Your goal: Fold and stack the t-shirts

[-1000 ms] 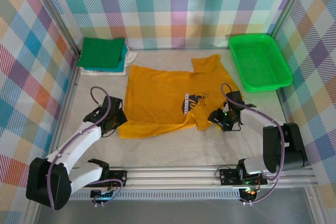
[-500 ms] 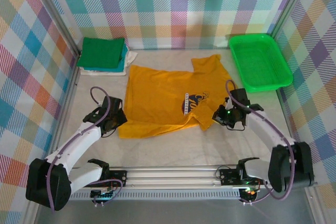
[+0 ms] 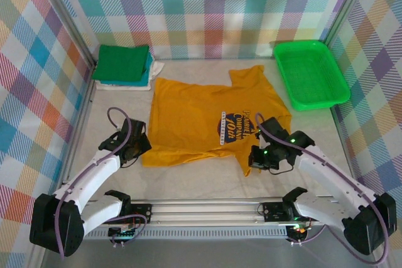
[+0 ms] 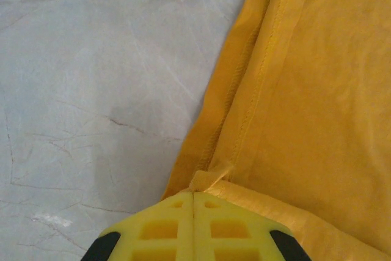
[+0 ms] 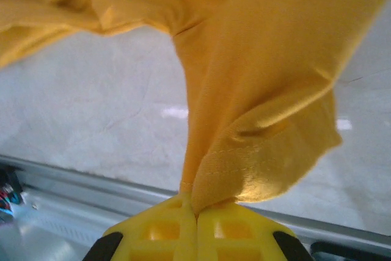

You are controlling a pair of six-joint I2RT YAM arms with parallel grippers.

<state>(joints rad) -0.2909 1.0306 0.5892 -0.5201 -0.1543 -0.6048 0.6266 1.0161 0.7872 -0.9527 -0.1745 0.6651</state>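
In the top view, the mustard-yellow t-shirt [image 3: 195, 114] is seen spread on the table [image 3: 188, 180]. Its near corners are clamped by the left gripper [image 3: 137, 149] and the right gripper [image 3: 254, 158]. In the left wrist view, the hem is pinched between closed fingers. In the right wrist view, a bunched corner is gripped above the table.

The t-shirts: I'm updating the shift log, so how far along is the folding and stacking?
Done: a folded stack, dark green on top, sits in the far-left corner. In hand: the mustard-yellow t-shirt lies mostly spread out, the left hand and right hand each shut on its near edge. Left: folding it and adding it to the stack.
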